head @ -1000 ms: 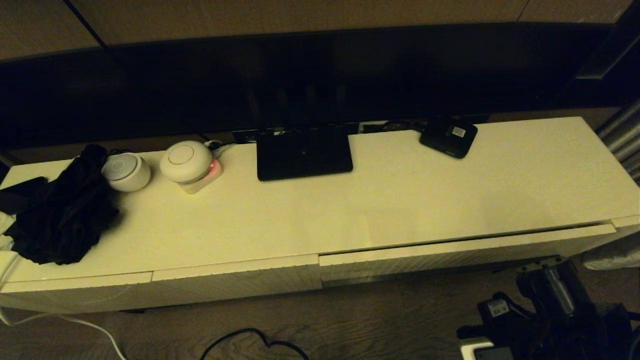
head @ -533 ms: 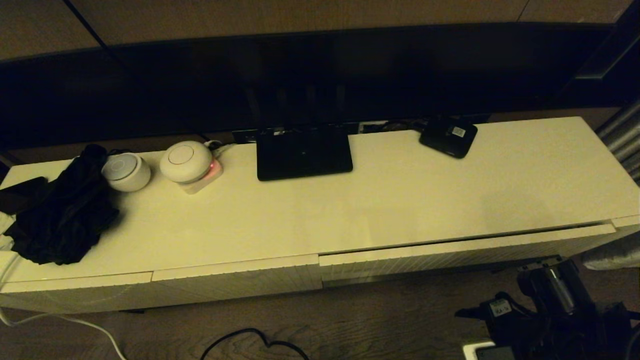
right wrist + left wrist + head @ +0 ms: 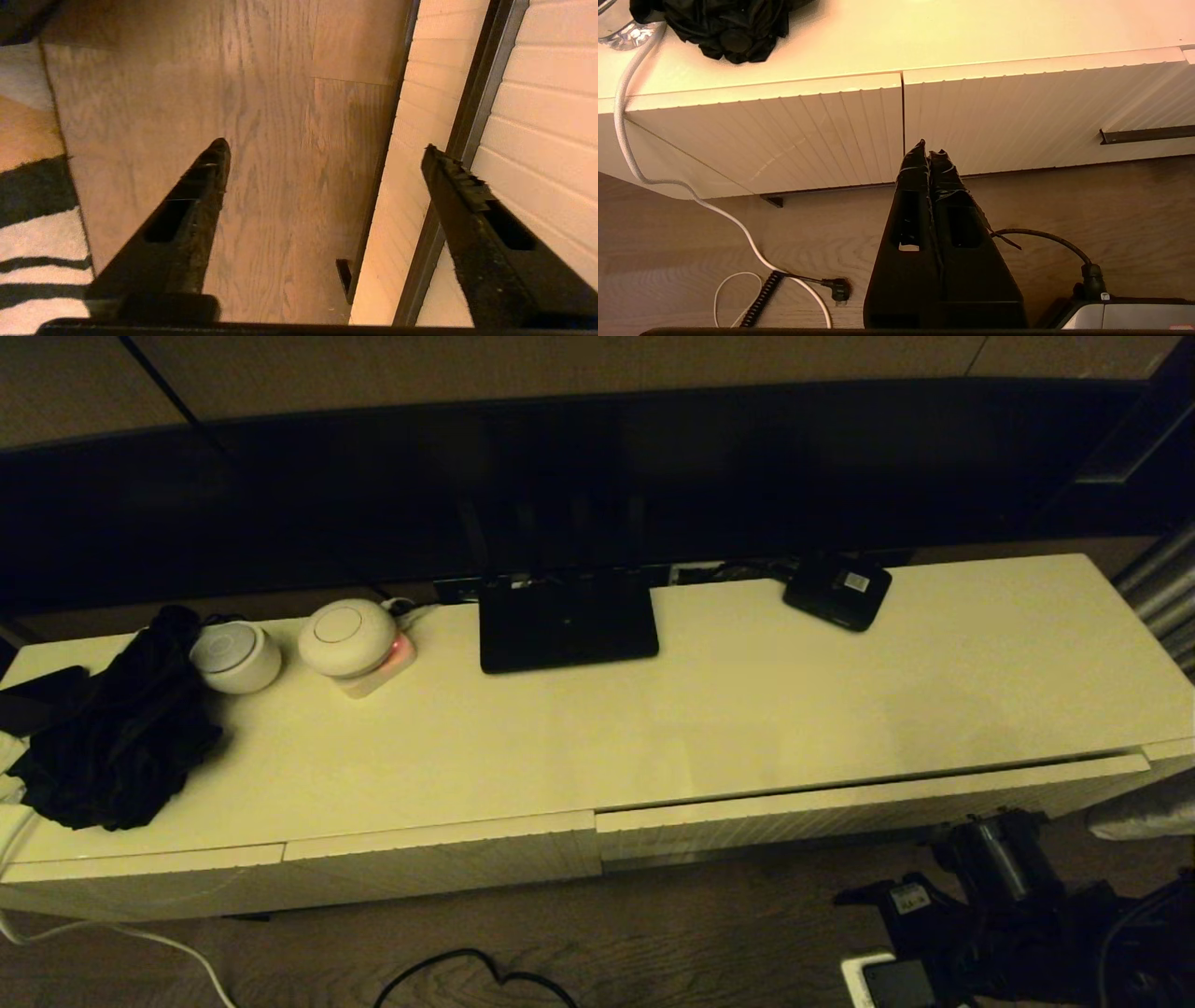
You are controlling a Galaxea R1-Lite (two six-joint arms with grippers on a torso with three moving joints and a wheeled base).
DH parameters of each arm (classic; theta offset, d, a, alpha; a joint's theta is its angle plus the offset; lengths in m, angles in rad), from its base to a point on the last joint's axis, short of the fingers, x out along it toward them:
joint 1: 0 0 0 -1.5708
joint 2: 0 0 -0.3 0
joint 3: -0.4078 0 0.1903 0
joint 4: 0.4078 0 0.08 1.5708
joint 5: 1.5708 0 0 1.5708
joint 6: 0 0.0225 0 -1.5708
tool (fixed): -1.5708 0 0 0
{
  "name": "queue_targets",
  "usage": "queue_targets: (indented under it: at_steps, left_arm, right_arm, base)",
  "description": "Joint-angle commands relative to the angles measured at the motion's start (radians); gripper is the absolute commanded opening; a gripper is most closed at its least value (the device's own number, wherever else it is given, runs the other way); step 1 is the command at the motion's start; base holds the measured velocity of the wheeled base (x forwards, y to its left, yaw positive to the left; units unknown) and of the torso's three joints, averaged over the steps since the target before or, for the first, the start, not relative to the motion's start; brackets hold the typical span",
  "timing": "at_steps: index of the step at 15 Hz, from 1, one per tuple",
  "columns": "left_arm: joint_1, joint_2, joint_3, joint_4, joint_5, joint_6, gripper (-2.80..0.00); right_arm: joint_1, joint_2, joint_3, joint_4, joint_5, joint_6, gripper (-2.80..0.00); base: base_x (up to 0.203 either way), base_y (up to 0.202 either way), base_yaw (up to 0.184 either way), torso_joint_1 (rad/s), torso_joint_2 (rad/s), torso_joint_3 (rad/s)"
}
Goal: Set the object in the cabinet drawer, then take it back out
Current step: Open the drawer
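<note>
The black organiser box shows in no view. The wide ribbed cream cabinet drawer (image 3: 868, 805) sits at the right of the cabinet, almost pushed in, with a thin dark gap along its top edge. My right gripper (image 3: 324, 149) is open and empty, low over the wooden floor just in front of ribbed cream fronts (image 3: 551, 116) split by a dark gap. In the head view the right arm (image 3: 994, 863) sits below the drawer's right part. My left gripper (image 3: 928, 148) is shut and empty, facing the shorter ribbed panels (image 3: 831, 135).
On the cabinet top (image 3: 747, 709) lie a flat black router (image 3: 568, 621), a small black device with a white label (image 3: 837, 590), two white round gadgets (image 3: 347, 637) and a black cloth (image 3: 117, 737). Cables (image 3: 738, 224) trail on the floor. A striped rug (image 3: 28, 233) lies beside the right gripper.
The right arm has shifted left and a little towards the cabinet below the drawer. The drawer and the things on top have not moved.
</note>
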Motion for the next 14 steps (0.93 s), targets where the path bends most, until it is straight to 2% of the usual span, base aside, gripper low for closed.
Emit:
queue_targets:
  at_steps: [1,14]
  left_arm:
    - [0.000,0.000,0.003,0.000,0.001,0.000,-2.80]
    - [0.000,0.000,0.003,0.000,0.001,0.000,-2.80]
  right_arm:
    - [-0.021,0.048,-0.017,-0.013,0.001,-0.008,0.00]
    - [-0.066,0.170,-0.145,-0.014,-0.010,0.015,0.00]
  base:
    - [0.000,0.000,0.000,0.000,0.00,0.000]
    - [0.000,0.000,0.000,0.000,0.00,0.000]
